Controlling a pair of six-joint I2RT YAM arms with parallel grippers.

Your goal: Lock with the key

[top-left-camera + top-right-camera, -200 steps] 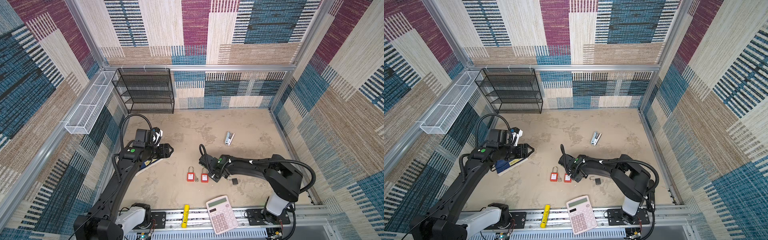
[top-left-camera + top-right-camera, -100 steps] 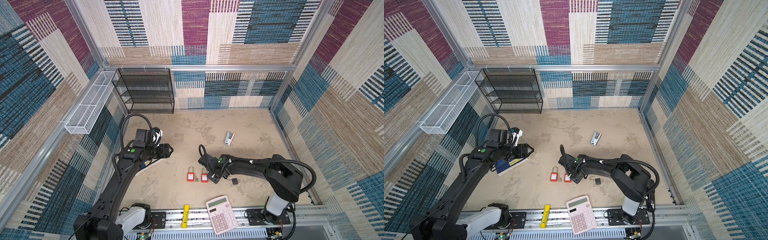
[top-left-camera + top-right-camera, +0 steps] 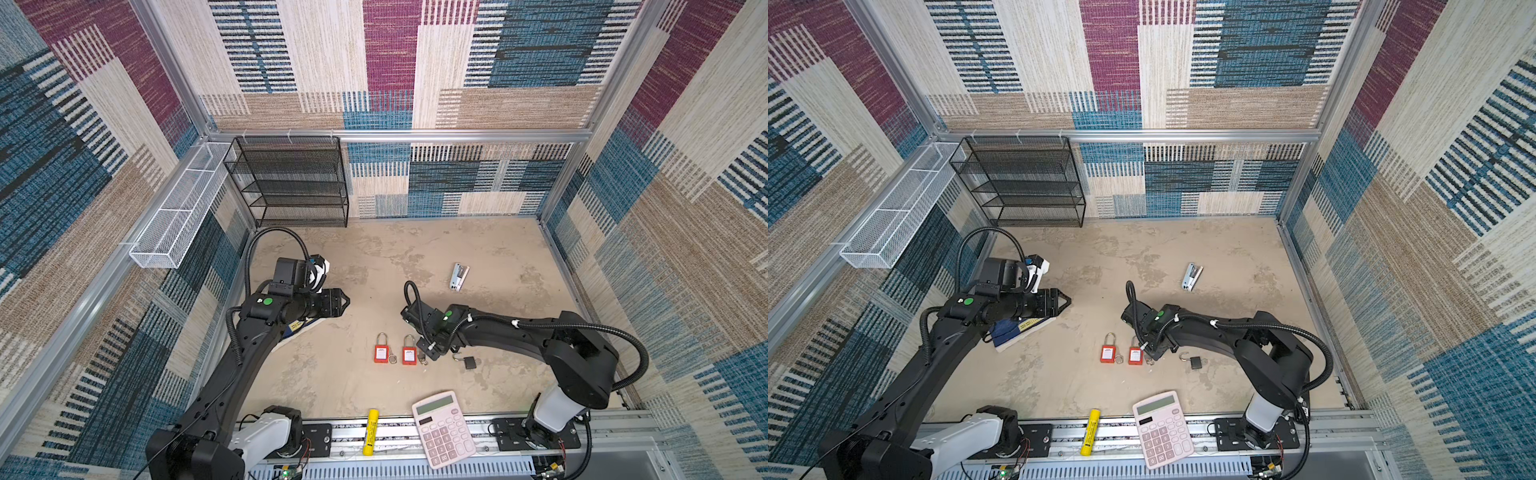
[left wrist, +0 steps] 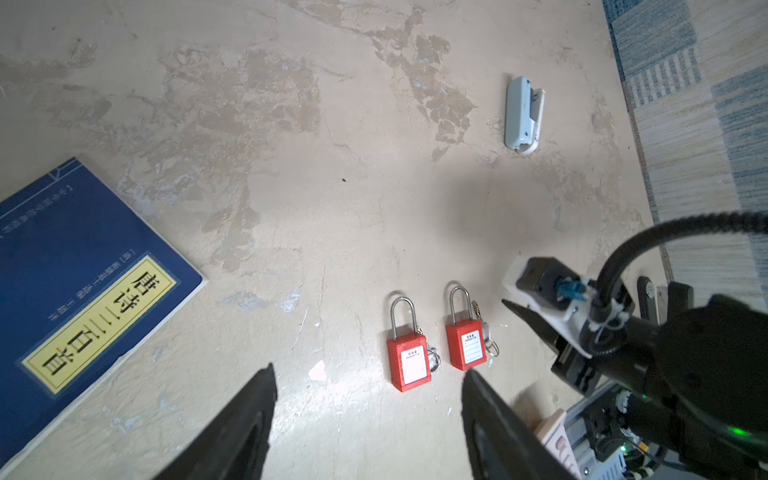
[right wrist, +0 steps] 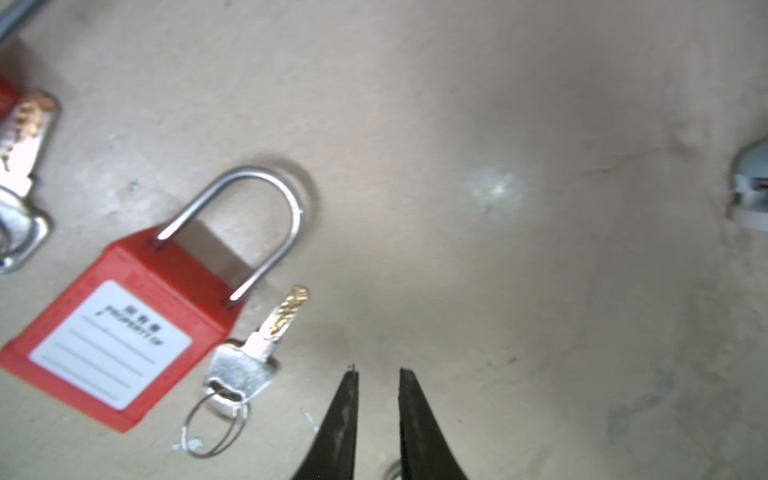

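Right wrist | right gripper (image 5: 379,370) slightly parted, empty | key (image 5: 259,347) just beside, blade along red padlock (image 5: 124,328) | left gripper (image 4: 369,370) spread, farther

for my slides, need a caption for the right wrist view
Right claw, narrowly open and empty, poised beside a key lying next to a red padlock.

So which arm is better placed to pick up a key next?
Right. The right gripper hovers beside the key next to a red padlock, jaws slightly apart, empty; the left gripper is farther back, by the book.
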